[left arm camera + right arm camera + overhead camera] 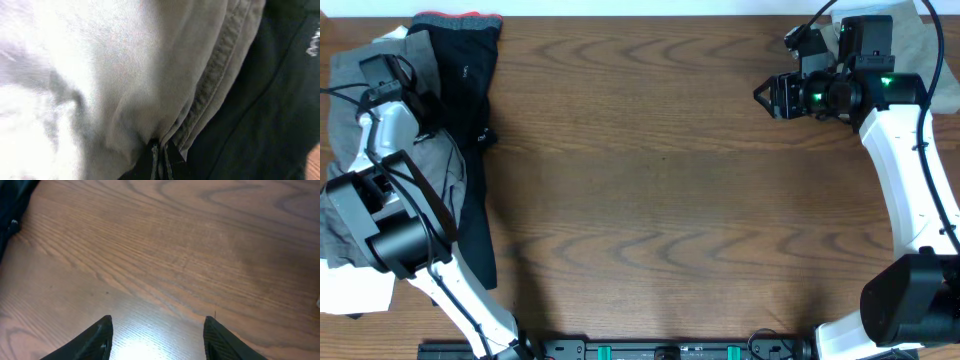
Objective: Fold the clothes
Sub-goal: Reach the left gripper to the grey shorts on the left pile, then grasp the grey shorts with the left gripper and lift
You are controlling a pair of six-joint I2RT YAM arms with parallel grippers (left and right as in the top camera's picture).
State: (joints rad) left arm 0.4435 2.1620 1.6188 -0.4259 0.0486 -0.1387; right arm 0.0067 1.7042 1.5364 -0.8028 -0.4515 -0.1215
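Overhead, left tool (pixel 382 75) amid grey clothes (pixel 342 72), black garment (pixel 460 60) alongside

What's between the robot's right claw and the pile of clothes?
Nothing but bare wooden table, seen from overhead, between the right gripper and the clothes.

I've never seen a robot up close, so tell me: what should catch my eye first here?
The heap of clothes at the table's left edge stands out, grey and black garments bunched together, with the left arm reaching over it. Over bare wood at the far right, the right arm's fingers hang open and hold nothing.
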